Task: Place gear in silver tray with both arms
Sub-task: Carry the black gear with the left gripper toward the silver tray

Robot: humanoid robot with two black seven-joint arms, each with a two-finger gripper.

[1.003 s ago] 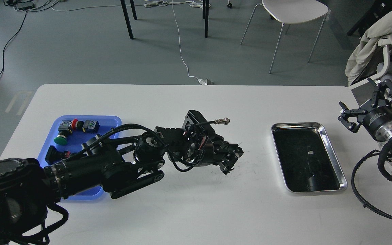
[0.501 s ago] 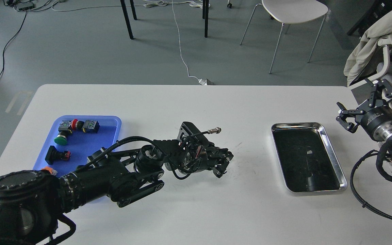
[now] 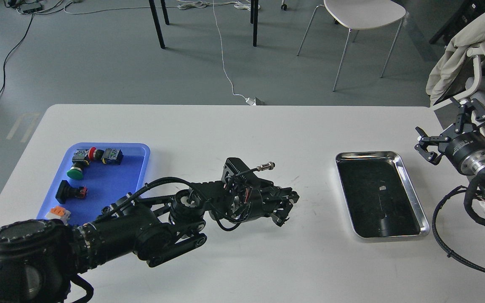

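Step in hand, by judgement: the left gripper over the white table (image 3: 242,126) between the blue tray (image 3: 139,168) and the silver tray (image 3: 411,191).

Left gripper (image 3: 286,206): mid-table, between the two trays, pointing right and slightly down. Jaws dark and bunched; whether together or clamped on anything cannot be told. No gear visible in or near them.

Right gripper (image 3: 446,126): beyond the table's right edge, just past the silver tray's far right corner. Jaws apart, holding nothing.

Silver tray: right part of the table, well apart from the left gripper, near the right one. Bottom dark and mirror-like, apparently bare; only reflections showing.

Blue tray: left part of the table, holding a green button (image 3: 75,171), a red-capped switch (image 3: 87,154), a black part (image 3: 67,191) and an orange-and-white piece (image 3: 57,213).

Handling advice: once gear is gripped, keep the left wrist level, travel straight right, clear the raised rim before lowering, release low over the middle of the bottom. Keep the right arm outside the tray's far edge until needed.
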